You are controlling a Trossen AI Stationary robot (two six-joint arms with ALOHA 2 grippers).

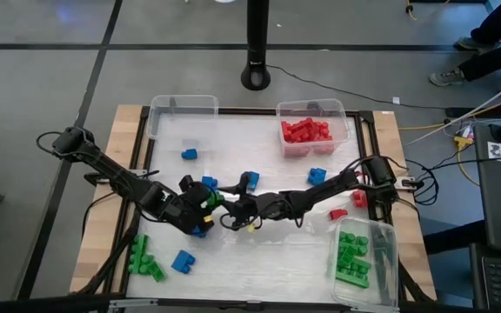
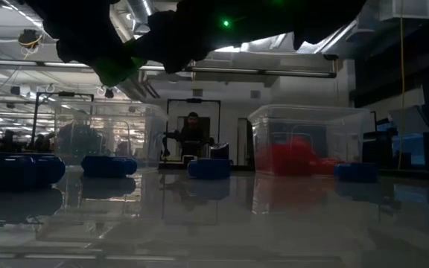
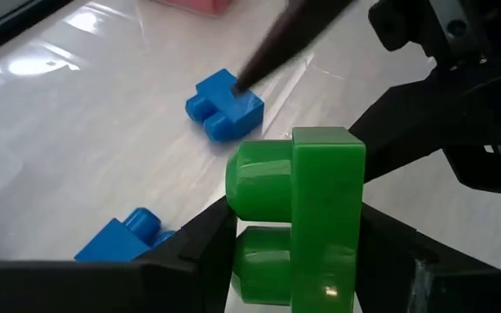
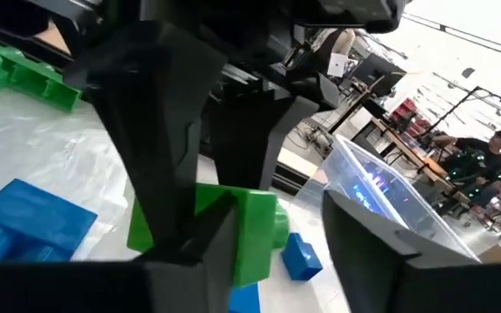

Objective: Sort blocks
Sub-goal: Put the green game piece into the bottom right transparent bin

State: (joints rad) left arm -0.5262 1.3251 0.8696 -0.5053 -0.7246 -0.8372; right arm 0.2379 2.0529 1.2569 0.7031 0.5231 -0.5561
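Left gripper [image 1: 205,205] fingers [image 3: 200,254] are clamping a green block [image 3: 307,217] from both sides, studs sticking out sideways, up off the table near the centre. The right gripper [image 1: 235,211] is sitting right next to it at about 3 o'clock. Its fingers [image 4: 390,252] are part open and closing, and in the right wrist view the same green block is showing between them with a gap on one side, so they aren't squeezing anything.

Working down by size:

- The table [image 1: 259,252], shiny white top inside a wooden edge, is carrying everything.
- Three clear bins are standing on it: one bin [image 1: 183,104] at 11 o'clock, a red-filled bin [image 1: 313,107] at 1 o'clock with a pile of red blocks [image 1: 305,131] lying in it, and a green-filled bin [image 1: 388,261] at 4 o'clock with green blocks [image 1: 352,256] lying in it.
- A loose green cluster [image 1: 144,259] is lying at 7 o'clock, with a blue block [image 1: 183,261] just beside it.
- Two loose red blocks [image 1: 357,198] are lying at 3 o'clock, near the right arm.
- Small blue blocks [image 1: 189,154] are scattered around the middle, from about 11 to 1 o'clock of the grippers.
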